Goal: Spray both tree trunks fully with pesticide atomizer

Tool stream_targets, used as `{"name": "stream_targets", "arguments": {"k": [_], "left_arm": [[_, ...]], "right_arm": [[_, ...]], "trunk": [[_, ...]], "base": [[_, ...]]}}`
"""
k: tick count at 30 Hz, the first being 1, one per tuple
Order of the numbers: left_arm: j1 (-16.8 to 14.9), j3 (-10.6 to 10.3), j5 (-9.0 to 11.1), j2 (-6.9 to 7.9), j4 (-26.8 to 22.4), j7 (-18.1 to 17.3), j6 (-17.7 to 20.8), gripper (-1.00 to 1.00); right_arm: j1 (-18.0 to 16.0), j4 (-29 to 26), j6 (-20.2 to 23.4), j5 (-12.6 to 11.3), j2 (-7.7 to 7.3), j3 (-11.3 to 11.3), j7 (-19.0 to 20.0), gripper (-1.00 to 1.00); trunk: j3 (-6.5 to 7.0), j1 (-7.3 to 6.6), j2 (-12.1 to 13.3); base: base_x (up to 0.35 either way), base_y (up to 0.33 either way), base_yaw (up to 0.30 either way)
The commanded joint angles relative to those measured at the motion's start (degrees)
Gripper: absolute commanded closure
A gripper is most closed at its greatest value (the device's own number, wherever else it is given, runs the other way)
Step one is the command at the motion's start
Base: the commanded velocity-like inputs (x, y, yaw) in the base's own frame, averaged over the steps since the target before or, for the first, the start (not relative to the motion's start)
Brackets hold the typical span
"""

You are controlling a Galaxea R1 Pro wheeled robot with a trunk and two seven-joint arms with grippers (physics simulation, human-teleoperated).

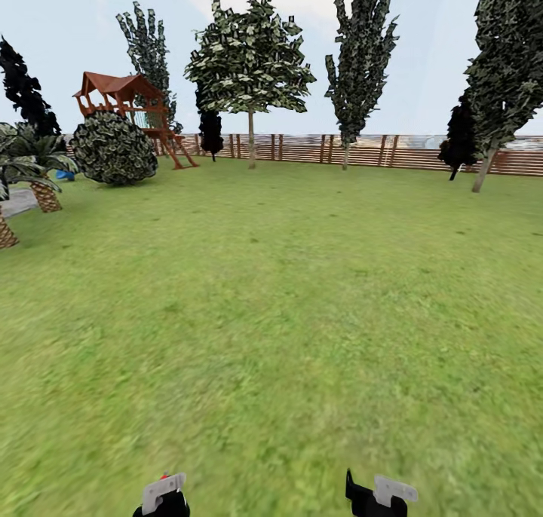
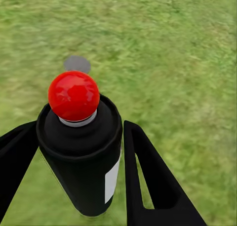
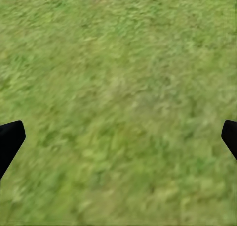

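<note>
Pesticide atomizer [image 1: 164, 476], from the head view, was no more than a red speck above the left gripper [image 1: 162, 494] at the bottom edge. Both that gripper and the right gripper [image 1: 381, 494] were cut off there, so their jaws could not be judged from this view. Ahead lay the wide green grass lawn [image 1: 271, 313], open right up to the brown fence of horizontal wooden slats [image 1: 362, 149]. A tree with a broad mottled green crown [image 1: 250, 57] stood on a thin straight trunk [image 1: 251, 144] just before the fence. A tall narrow tree [image 1: 360, 50] stood near it, and a leaning tree [image 1: 505, 65] was cropped by the right edge. Near-black conifers [image 1: 211, 129] stood by the fence. At the left were a red-brown wooden playhouse [image 1: 124, 95], a round leafy bush [image 1: 113, 148] and short palms [image 1: 34, 163], partly cut off. No white specks could be made out on any bark at that range.

From the left wrist view, the atomizer showed as a black cylindrical can [image 2: 84, 157] with a round red knob [image 2: 74, 95] and a white label. It sat upright between the black fingers [image 2: 148, 176], which were closed against its sides. A small grey patch [image 2: 76, 64] lay on the blurred grass beyond.

From the right wrist view, the right gripper's fingertips [image 3: 10, 137] stood wide apart at opposite edges, with bare grass [image 3: 118, 87] between.
</note>
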Motion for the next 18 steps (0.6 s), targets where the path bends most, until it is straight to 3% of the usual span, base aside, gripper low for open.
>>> {"name": "stream_targets", "arguments": {"k": [1,18], "left_arm": [[-0.08,-0.49,0.2,0.08,-0.08,0.57,-0.29,1.0],[-0.08,-0.49,0.2,0.08,-0.08,0.57,-0.29,1.0]], "right_arm": [[-0.07,0.02,-0.32,-0.6,-0.06,0.45,-0.37,-1.0],[-0.07,0.02,-0.31,-0.61,-0.06,0.45,-0.37,-1.0]], "trunk": [[-0.13,0.07,-0.13],[-0.13,0.07,-0.13]], "base": [[0.339,0.0,0.0],[0.339,0.0,0.0]]}}
